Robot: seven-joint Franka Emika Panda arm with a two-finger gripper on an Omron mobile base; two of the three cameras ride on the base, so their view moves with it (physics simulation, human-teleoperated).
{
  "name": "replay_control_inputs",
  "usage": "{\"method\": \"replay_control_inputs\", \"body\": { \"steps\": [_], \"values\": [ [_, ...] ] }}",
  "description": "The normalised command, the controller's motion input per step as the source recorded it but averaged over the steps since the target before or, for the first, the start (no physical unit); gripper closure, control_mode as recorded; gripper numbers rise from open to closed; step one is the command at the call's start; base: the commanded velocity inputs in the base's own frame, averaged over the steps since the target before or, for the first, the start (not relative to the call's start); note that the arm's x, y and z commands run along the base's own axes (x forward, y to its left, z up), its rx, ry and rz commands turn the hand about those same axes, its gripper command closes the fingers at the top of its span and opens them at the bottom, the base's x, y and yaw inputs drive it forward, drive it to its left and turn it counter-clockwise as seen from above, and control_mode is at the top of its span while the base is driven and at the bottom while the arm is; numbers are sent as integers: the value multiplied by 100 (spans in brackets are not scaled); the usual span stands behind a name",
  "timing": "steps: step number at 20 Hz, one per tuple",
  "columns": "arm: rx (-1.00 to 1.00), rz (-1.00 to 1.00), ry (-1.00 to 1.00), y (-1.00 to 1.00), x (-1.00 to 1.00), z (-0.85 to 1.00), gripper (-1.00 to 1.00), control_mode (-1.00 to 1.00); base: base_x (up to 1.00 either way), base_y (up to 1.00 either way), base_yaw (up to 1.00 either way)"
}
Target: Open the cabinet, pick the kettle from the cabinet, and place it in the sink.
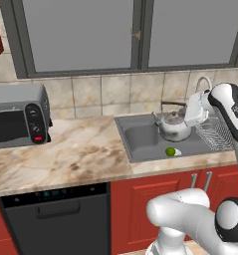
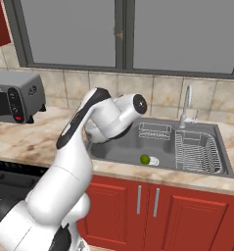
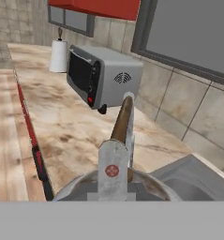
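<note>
Closest to my hand camera, the gripper (image 3: 114, 180) has its two fingers clamped together on the dark-brown arched handle (image 3: 123, 124) of the kettle (image 1: 174, 125), with the silvery lid curving just below the fingertips. From the left base view, I see the kettle held upright in the air above the sink (image 1: 140, 142), its spout pointing away from the wire dish rack (image 1: 215, 134) that fills the sink's right part. The white hand sits against the kettle's rack side. The kettle's base hangs above the basin floor.

A small green lime (image 1: 170, 151) lies on the sink floor, near the front rim. In the right base view the arm's elbow covers the kettle, and I see the lime (image 2: 145, 159) beside the dish rack (image 2: 197, 152), a smaller wire basket (image 2: 154, 131) at the back wall of the sink (image 2: 226, 169), and the curved chrome faucet (image 2: 186, 105) rising behind the sink.

Left of the sink, a marble counter (image 1: 65, 149) runs to a grey toaster oven (image 1: 18, 119) standing against the tiled wall. Beyond the toaster oven, the hand view shows a paper towel roll (image 3: 58, 55). Under the sink sit red cupboard doors (image 2: 138, 206) with short silver handles, and left of them a black dishwasher (image 1: 56, 219).
</note>
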Motion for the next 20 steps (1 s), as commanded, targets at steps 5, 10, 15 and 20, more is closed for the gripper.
{"method": "replay_control_inputs", "body": {
  "steps": [5,10,15,20],
  "values": [
    [0,4,7,-1,43,-20,100,-100,0,0,0],
    [0,4,11,-2,38,-26,100,-100,0,0,0],
    [0,10,4,-12,32,-28,100,-100,0,0,0],
    [0,12,0,-7,20,-32,100,-100,0,0,0]
  ]
}}
